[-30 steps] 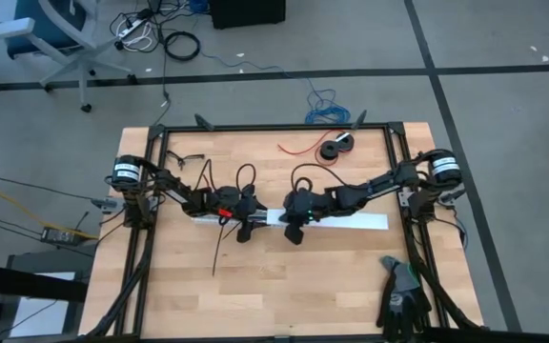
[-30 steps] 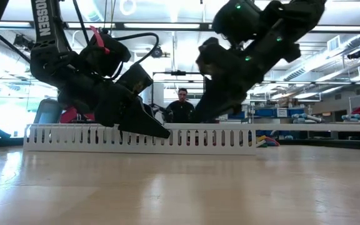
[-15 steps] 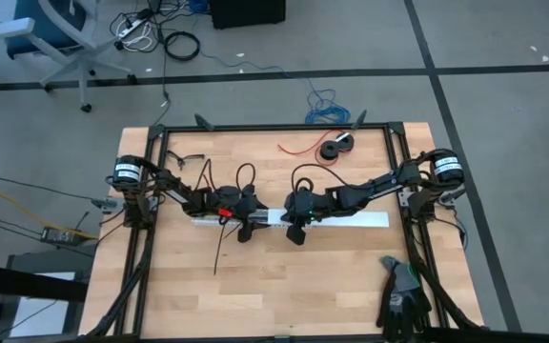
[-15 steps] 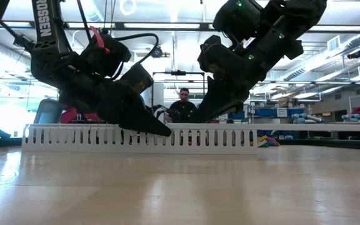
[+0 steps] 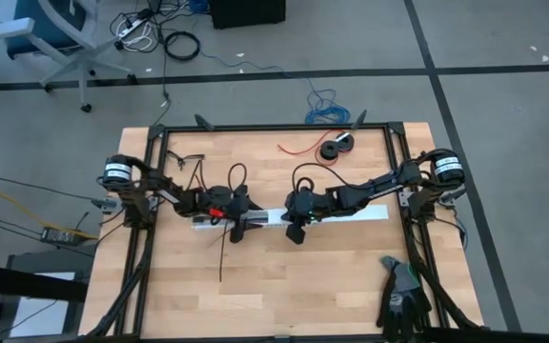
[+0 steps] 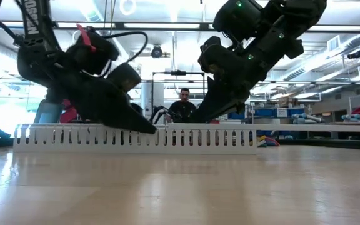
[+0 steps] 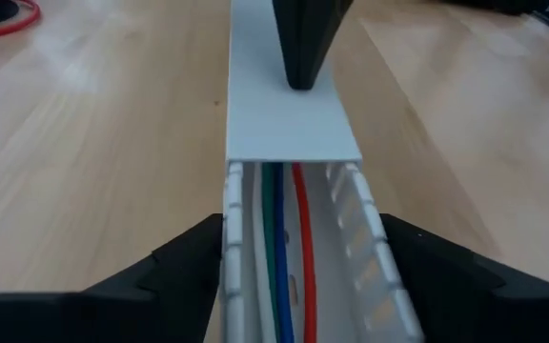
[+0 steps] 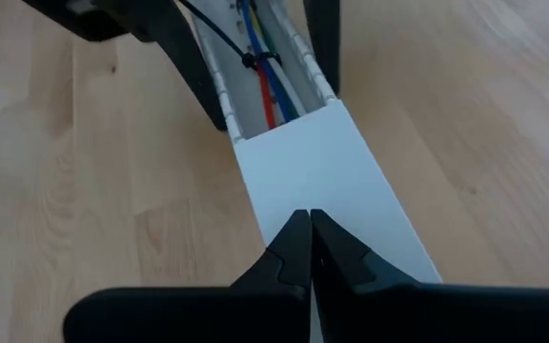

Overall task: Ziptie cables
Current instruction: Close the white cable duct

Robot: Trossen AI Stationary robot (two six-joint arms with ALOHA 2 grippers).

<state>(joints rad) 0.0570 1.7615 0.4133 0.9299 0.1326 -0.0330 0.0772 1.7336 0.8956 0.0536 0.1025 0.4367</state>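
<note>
— White plastic is the biggest thing there, isn't it?

— Yes, a long slotted white duct (image 5: 289, 218) lies across the middle of the wooden table (image 5: 274, 286), part of it capped by a flat lid (image 8: 327, 181).

— And the cables?

— The cables (image 7: 282, 257) run lengthwise inside the uncovered stretch of the duct: red, green, blue and white strands side by side. In the right wrist view a thin black tie (image 8: 255, 60) wraps around them.

— What is the left gripper doing?

— The left gripper (image 7: 303, 262) is spread wide, one finger on each side of the duct's slotted walls, straddling the open section; whether the fingers press the walls I cannot tell.

— The right one?

— The right gripper (image 8: 310, 250) is clenched tight, its joined tips resting on the white lid, holding nothing.
</note>
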